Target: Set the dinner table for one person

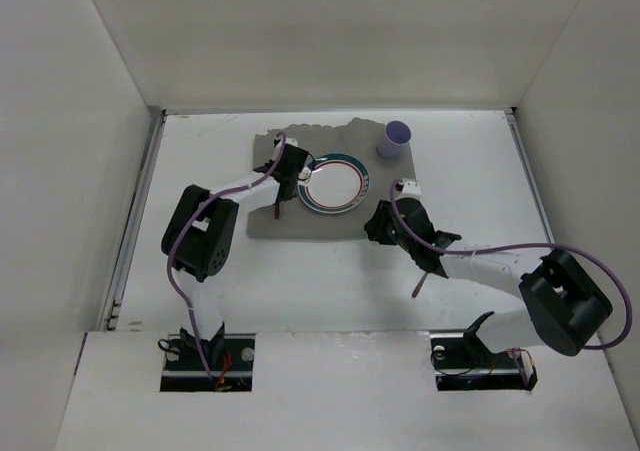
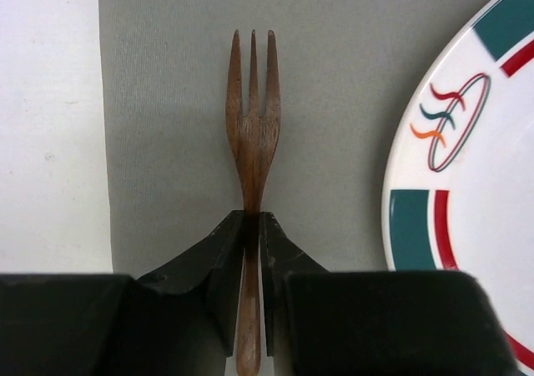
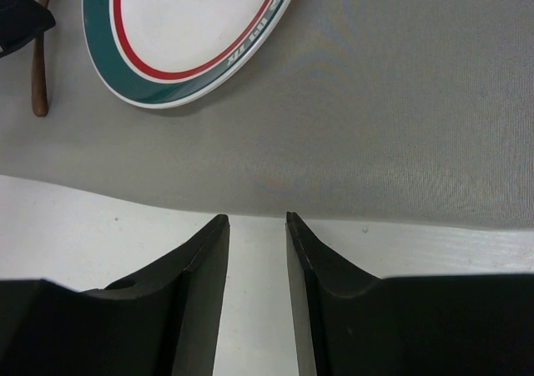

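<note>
A brown wooden fork [image 2: 252,134] lies flat on the grey cloth [image 2: 167,101], left of the white plate [image 2: 467,184] with its teal and red rim. My left gripper [image 2: 252,218] is shut on the fork's handle, one finger close against each side. From above, the left gripper [image 1: 284,185] covers most of the fork [image 1: 277,209]. My right gripper [image 3: 253,218] is open with nothing between its fingers. It hangs over the white dinner table [image 3: 83,218], just short of the cloth's near edge [image 3: 375,126]. From above, the right gripper [image 1: 381,223] sits right of the plate [image 1: 335,183].
A lilac cup [image 1: 397,138] stands at the cloth's far right corner. A brown wooden utensil [image 1: 420,286] lies on the dinner table [image 1: 200,151] under the right arm. White walls enclose the table on three sides.
</note>
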Motion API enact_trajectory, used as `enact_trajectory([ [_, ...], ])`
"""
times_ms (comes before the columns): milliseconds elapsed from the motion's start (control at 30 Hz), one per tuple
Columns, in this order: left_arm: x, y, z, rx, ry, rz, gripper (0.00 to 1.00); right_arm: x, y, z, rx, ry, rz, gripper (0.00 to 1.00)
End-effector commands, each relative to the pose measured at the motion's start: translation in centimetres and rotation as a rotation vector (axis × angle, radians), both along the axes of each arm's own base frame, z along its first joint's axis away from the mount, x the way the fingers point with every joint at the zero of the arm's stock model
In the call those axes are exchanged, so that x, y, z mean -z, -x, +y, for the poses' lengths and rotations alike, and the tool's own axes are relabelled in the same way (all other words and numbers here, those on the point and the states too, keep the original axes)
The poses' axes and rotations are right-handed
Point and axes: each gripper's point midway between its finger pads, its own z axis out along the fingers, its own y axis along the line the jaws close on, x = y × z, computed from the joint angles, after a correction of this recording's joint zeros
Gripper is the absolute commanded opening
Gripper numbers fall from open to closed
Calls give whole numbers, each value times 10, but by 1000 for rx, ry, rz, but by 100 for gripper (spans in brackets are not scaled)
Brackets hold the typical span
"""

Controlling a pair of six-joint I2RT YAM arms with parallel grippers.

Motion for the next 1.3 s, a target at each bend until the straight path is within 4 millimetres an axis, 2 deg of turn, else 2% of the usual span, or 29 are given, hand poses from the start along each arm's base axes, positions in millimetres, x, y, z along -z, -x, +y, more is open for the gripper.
enact_trajectory([
  [0,-3,3,7,3,-54,16,15,-10,-8,6,1,-28,-37,40],
  [133,-10,5,7,4,-53,-8,30,-16,-9,2,15,-29,-59,44],
  [200,-25,7,7,-5,-43,-47,36,-17,-10,0,25,-25,-66,45],
  [300,-53,15,3,-19,15,-133,39,-19,-12,-3,37,-16,-75,44],
  [367,-71,26,-4,-29,84,-197,39,-22,-11,-4,47,-8,-89,42],
  [467,-91,52,-20,-6,198,-297,38,-30,-10,-7,64,3,-111,28],
  [500,-93,62,-24,5,231,-316,38,-33,-10,-9,73,0,-115,22],
  [567,-93,77,-27,16,276,-331,30,-37,-7,-16,104,-2,-124,13],
  [667,-85,101,-31,27,350,-331,11,-28,3,-41,210,21,-94,9],
  [733,-82,111,-34,39,395,-345,6,-17,15,-63,299,41,-50,9],
  [833,-82,123,-42,47,471,-376,5,-3,36,-93,428,69,31,12],
  [900,-85,128,-49,65,512,-399,5,4,51,-111,516,82,96,19],
  [1000,-94,135,-56,92,578,-449,11,9,70,-134,626,119,174,34],
  [1067,-100,138,-54,98,611,-481,15,16,83,-145,681,143,228,37],
  [1167,-110,144,-55,116,680,-518,24,24,94,-156,734,157,303,37],
  [1267,-111,150,-54,137,709,-522,28,29,95,-152,735,140,358,36],
])
